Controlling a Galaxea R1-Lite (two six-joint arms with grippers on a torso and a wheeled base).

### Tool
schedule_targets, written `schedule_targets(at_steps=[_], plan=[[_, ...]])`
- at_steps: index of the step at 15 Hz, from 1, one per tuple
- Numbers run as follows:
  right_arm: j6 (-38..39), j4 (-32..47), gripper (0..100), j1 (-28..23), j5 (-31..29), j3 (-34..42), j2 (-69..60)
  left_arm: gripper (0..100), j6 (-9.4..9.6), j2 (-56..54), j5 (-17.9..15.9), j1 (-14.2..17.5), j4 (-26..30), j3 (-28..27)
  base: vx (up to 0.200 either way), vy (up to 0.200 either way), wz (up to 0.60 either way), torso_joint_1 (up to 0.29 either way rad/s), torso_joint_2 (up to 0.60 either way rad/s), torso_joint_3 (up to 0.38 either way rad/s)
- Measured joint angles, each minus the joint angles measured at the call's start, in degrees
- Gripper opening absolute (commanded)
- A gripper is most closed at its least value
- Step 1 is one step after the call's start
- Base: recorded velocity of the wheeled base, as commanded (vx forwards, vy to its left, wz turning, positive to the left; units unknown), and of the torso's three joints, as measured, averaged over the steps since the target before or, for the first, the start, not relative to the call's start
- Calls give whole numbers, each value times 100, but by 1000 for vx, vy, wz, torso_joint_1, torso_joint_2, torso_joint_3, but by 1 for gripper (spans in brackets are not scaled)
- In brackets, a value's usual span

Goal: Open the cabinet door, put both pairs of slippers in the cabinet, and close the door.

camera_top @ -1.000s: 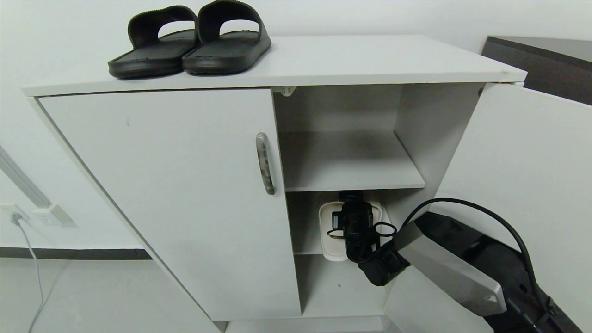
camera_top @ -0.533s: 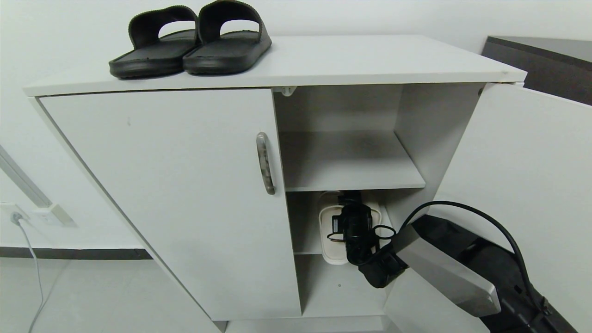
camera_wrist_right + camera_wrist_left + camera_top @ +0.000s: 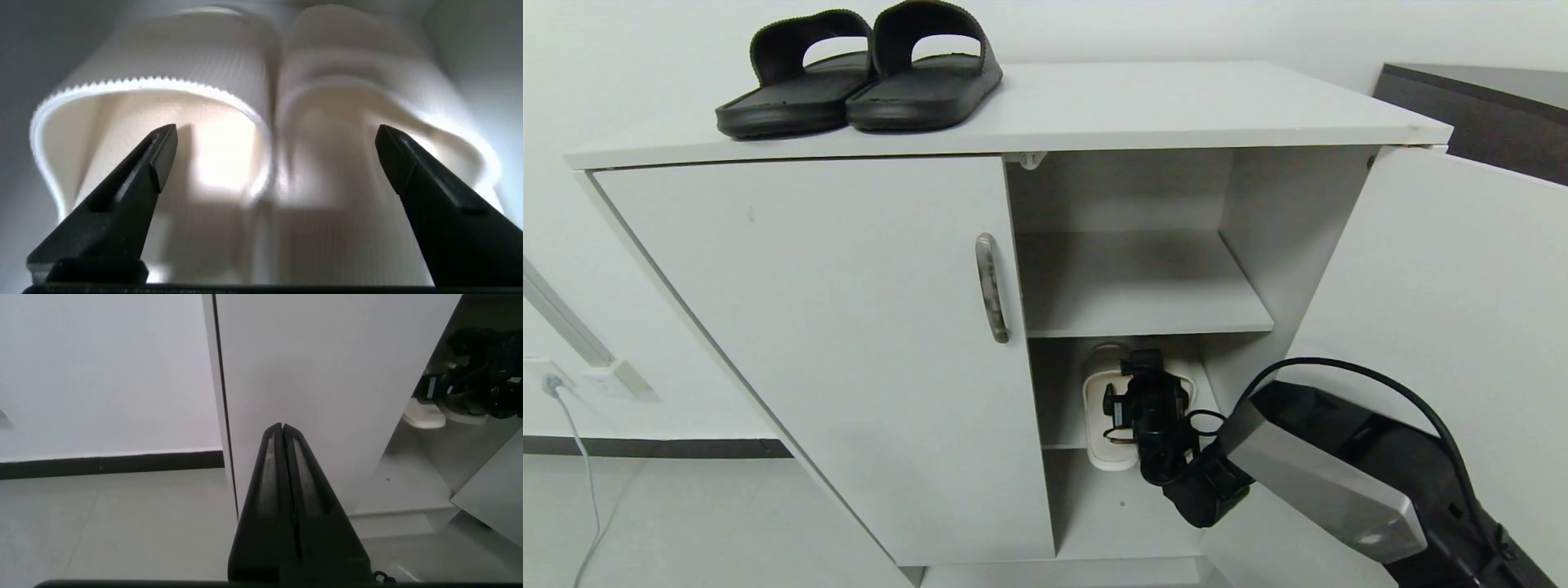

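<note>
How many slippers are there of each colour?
Black slippers, on top of the cabinet: 2
White slippers, on a shelf inside the cabinet: 2
Total: 4

Right bay (image 3: 1135, 282) open (left door (image 3: 833, 343) shut)

white wall (image 3: 645, 49) | dark baseboard (image 3: 645, 447) | pale floor (image 3: 686, 523) | dark furniture (image 3: 1478, 106)
</note>
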Motion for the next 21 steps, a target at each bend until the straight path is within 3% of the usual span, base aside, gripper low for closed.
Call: schedule_targets(at_steps=[3,12,19,21], plan=[[11,-312,100,107,-37,731,-341,0,0,0,0,-2,0,0,0,0,0,0,0,0],[189,-1736,100,829,-74,3984,-1833,0,0,0,-7,-5,0,0,0,0,0,0,0,0],[321,-1734,100,942,-72,4240,-2172,0,-9,0,-2,-5,0,0,0,0,0,0,0,0],[319,-1744,100,942,-79,4248,-2191,0,-9,0,0,-5,0,0,-200,0,0,0,2,2]])
